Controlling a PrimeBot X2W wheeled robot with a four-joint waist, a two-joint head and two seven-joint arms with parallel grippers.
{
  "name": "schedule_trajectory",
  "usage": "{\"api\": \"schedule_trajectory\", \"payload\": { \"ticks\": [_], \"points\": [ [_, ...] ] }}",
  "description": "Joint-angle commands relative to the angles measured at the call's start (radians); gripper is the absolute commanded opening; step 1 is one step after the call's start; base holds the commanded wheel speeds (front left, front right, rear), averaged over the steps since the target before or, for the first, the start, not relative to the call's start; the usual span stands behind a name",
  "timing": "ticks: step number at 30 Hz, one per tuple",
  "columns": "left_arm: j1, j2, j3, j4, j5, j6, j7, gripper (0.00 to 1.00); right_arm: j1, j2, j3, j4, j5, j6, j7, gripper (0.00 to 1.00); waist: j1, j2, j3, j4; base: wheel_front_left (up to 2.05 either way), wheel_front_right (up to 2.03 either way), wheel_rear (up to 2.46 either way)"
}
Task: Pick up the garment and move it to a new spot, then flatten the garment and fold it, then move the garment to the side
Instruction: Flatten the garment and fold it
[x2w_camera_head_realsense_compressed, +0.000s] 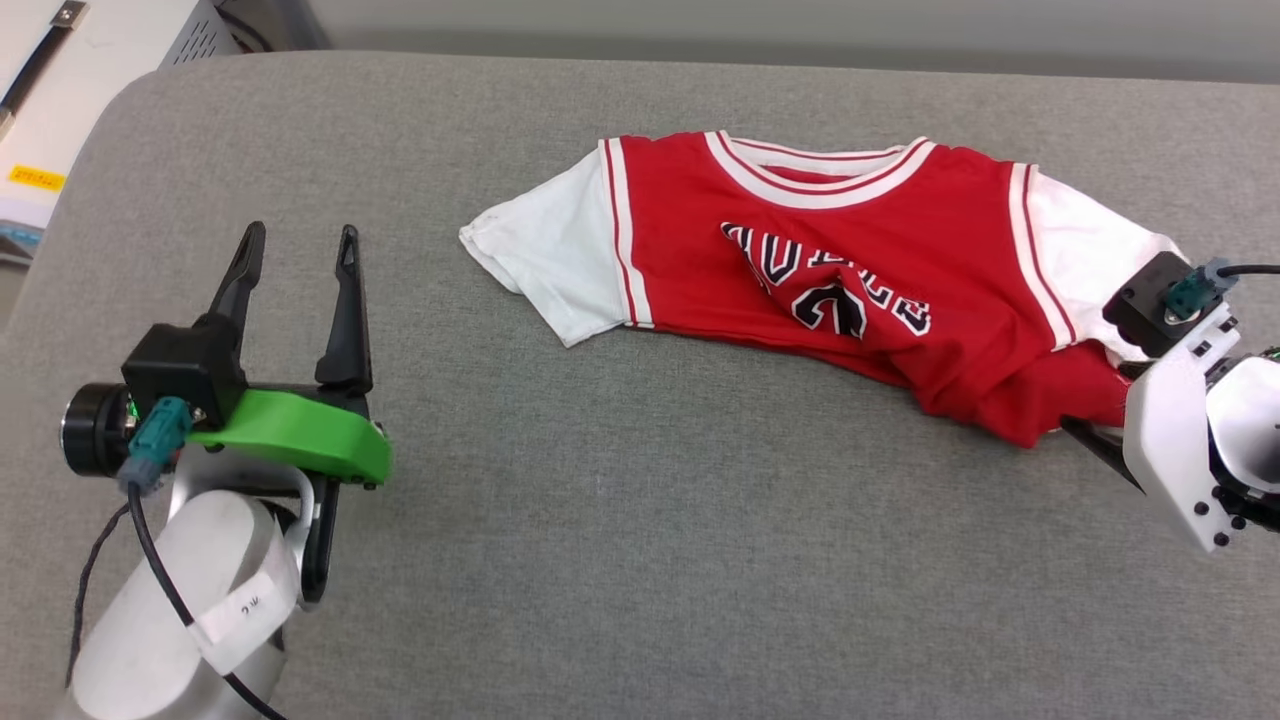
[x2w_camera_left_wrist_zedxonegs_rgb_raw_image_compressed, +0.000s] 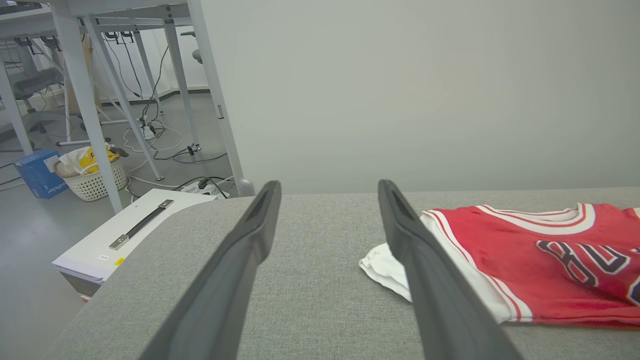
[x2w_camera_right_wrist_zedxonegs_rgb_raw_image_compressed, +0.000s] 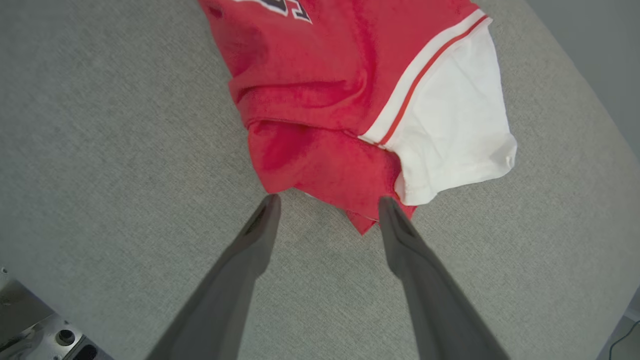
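Observation:
The garment (x2w_camera_head_realsense_compressed: 850, 260) is a red jersey with white sleeves, lying rumpled and bunched at its lower hem on the grey table, chest lettering creased. My left gripper (x2w_camera_head_realsense_compressed: 300, 240) stands open well to the garment's left, nothing between its fingers. In the left wrist view the left gripper (x2w_camera_left_wrist_zedxonegs_rgb_raw_image_compressed: 328, 185) is open, with the garment (x2w_camera_left_wrist_zedxonegs_rgb_raw_image_compressed: 525, 260) off to the right. My right gripper (x2w_camera_head_realsense_compressed: 1092, 402) sits at the garment's lower right corner. In the right wrist view the right gripper (x2w_camera_right_wrist_zedxonegs_rgb_raw_image_compressed: 328, 200) is open, its fingertips either side of the garment's (x2w_camera_right_wrist_zedxonegs_rgb_raw_image_compressed: 325, 75) bunched red hem.
The grey padded table (x2w_camera_head_realsense_compressed: 600, 520) has a rounded far-left corner. Beside that corner a white case with a black handle (x2w_camera_left_wrist_zedxonegs_rgb_raw_image_compressed: 135, 225) sits lower than the table. On the floor beyond it are a white basket (x2w_camera_left_wrist_zedxonegs_rgb_raw_image_compressed: 92, 180), a blue box (x2w_camera_left_wrist_zedxonegs_rgb_raw_image_compressed: 37, 172), desk legs and cables.

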Motion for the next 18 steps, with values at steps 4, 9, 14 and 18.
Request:
{"api": "schedule_trajectory", "payload": {
  "ticks": [4, 9, 14, 18],
  "points": [
    [0.072, -0.081, 0.066, -0.045, 0.085, -0.023, -0.006, 1.00, -0.064, 0.017, 0.072, 0.107, 0.013, -0.001, -0.011, 1.00, 0.0000, 0.0000, 0.052, 0.050, 0.00, 0.00, 0.00],
    [0.113, -0.167, 0.116, -0.043, 0.152, -0.074, -0.006, 1.00, -0.100, 0.039, 0.134, 0.249, 0.015, -0.001, -0.070, 1.00, 0.0000, 0.0000, 0.087, 0.083, 0.00, 0.00, 0.00],
    [0.137, -0.231, 0.165, -0.030, 0.206, -0.123, -0.006, 1.00, -0.109, 0.061, 0.221, 0.365, 0.006, -0.001, -0.123, 1.00, 0.0000, 0.0000, 0.099, 0.090, 0.00, 0.00, 0.00],
    [0.164, -0.268, 0.201, -0.016, 0.243, -0.158, -0.006, 1.00, -0.117, 0.087, 0.267, 0.407, 0.046, -0.001, -0.173, 0.00, 0.0000, 0.0000, 0.089, 0.076, 0.00, 0.00, 0.00]
  ]
}}
